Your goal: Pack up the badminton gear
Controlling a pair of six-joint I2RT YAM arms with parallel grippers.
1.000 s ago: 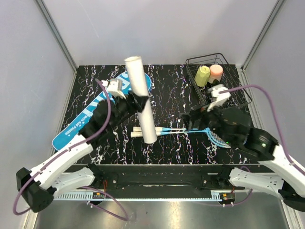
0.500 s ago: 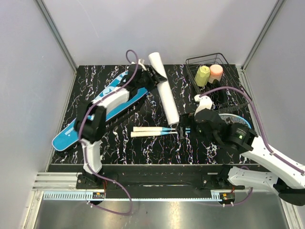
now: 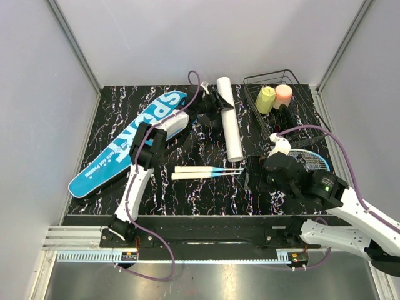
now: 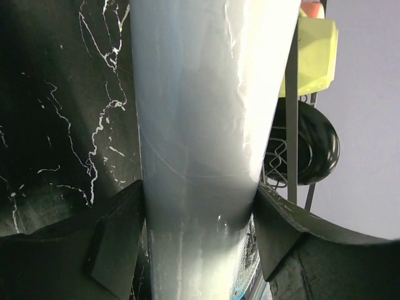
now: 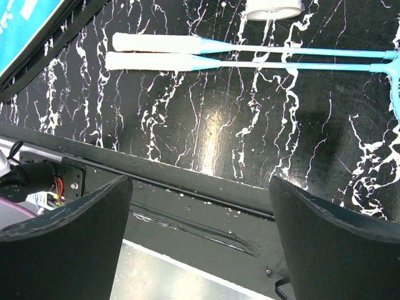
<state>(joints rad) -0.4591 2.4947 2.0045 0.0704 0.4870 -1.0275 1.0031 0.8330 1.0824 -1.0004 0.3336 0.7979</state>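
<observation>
Tube [image 3: 230, 128]: sits far-centre on the counter [image 3: 206, 194], its length running 12 to 6 o'clock. The wire basket [image 3: 269, 74] is just beside it at 2 o'clock. We cannot tell whether its near end rests on the counter.
Left end effector [image 4: 200, 240]: opening around the far part of the tube, one finger on each side.
Right end effector [image 5: 200, 231]: jaws spread wide, holding nothing, above the counter's near edge.
Rackets [image 3: 195, 172]: side by side at 6 o'clock of the tube, handles toward 9, heads toward 3.
Cover [image 3: 134, 139]: flat at 9 o'clock.
Step, as we judge it: laying the tube down.
Doing it well: we'd lower it level, keep the squeeze even, and let go only once it is fully at rest, so it can't roll toward the basket.
</observation>
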